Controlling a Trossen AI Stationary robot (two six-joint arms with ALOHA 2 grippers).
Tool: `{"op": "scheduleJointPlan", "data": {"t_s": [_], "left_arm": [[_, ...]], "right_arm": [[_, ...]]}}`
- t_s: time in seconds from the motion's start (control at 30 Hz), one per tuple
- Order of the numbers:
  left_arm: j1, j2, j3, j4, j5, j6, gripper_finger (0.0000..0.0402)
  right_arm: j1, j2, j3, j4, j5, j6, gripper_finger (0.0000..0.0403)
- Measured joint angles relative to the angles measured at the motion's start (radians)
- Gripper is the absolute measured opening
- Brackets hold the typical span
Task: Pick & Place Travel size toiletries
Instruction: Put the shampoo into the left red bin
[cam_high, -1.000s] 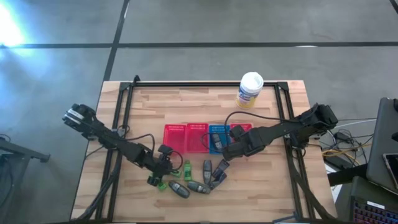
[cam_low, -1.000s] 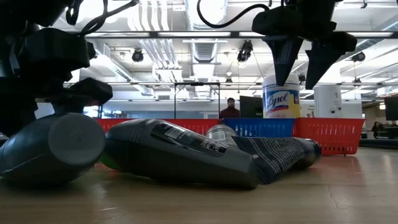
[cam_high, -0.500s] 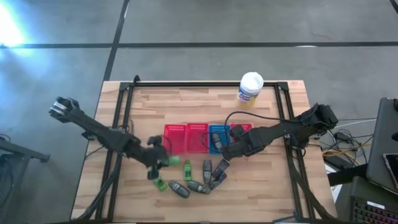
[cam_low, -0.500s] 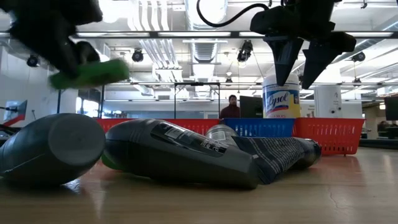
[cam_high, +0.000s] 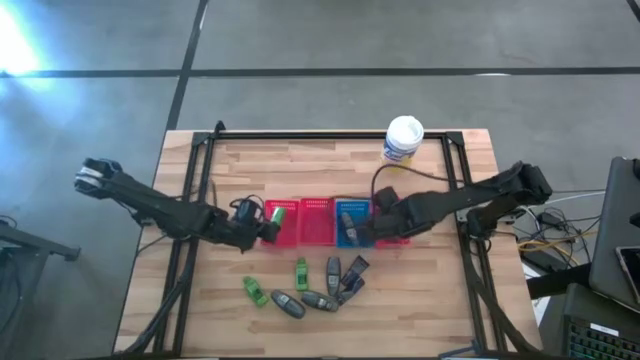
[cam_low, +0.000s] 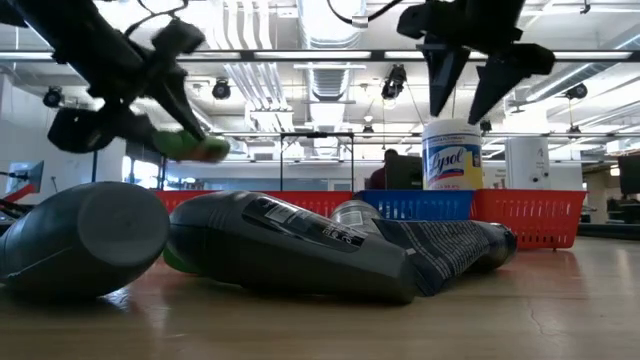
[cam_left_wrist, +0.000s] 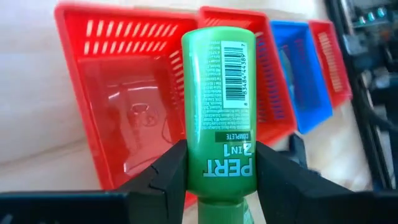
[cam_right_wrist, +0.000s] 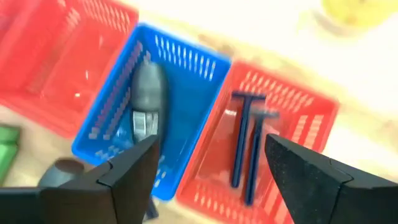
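The green bottle (cam_left_wrist: 219, 106) is clamped in the left gripper (cam_left_wrist: 219, 167) above the red basket (cam_left_wrist: 87, 68); released off-centre, it could catch the rim. The right gripper (cam_right_wrist: 208, 163) hangs open, empty.

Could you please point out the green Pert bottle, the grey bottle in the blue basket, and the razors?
Green Pert bottle (cam_left_wrist: 219, 118), left wrist view, label.
Grey bottle (cam_right_wrist: 147, 99), right wrist view, body.
Razors (cam_right_wrist: 246, 146), right wrist view, handles.

Glossy green plastic bottle (cam_left_wrist: 219, 118); red mesh plastic baskets (cam_left_wrist: 118, 99); pale wood surface (cam_high: 300, 165) with a matt, planked grain.
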Motion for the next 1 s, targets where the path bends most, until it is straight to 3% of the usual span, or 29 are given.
{"op": "scheduleJointPlan", "data": {"t_s": [0.27,0.47,0.6,0.7,0.8,0.87,1.0], "left_arm": [[0.025,0.208,0.022,0.012,-0.018,-0.143,0.0159],[0.042,0.264,0.073,0.015,-0.031,-0.172,0.0246],[0.041,0.238,0.102,-0.006,0.029,-0.116,0.0288],[0.027,0.191,0.132,-0.007,0.157,0.156,0.03],[-0.013,0.141,0.171,-0.001,0.415,0.598,0.0297],[-0.055,0.122,0.182,-0.008,0.556,0.814,0.0293],[-0.124,0.124,0.202,-0.041,0.61,1.118,0.0289]], "right_arm": [[-0.039,-0.086,0.0,0.002,0.076,-0.149,0.0313],[-0.042,-0.117,0.0,-0.001,0.091,-0.213,0.0328],[-0.042,-0.117,0.0,-0.003,0.091,-0.272,0.0336],[-0.042,-0.117,0.0,-0.003,0.091,-0.323,0.0341],[-0.042,-0.118,0.0,-0.002,0.09,-0.379,0.0343],[-0.042,-0.119,0.0,-0.001,0.089,-0.422,0.0339],[-0.043,-0.117,0.0,-0.001,0.086,-0.449,0.0326]]}}
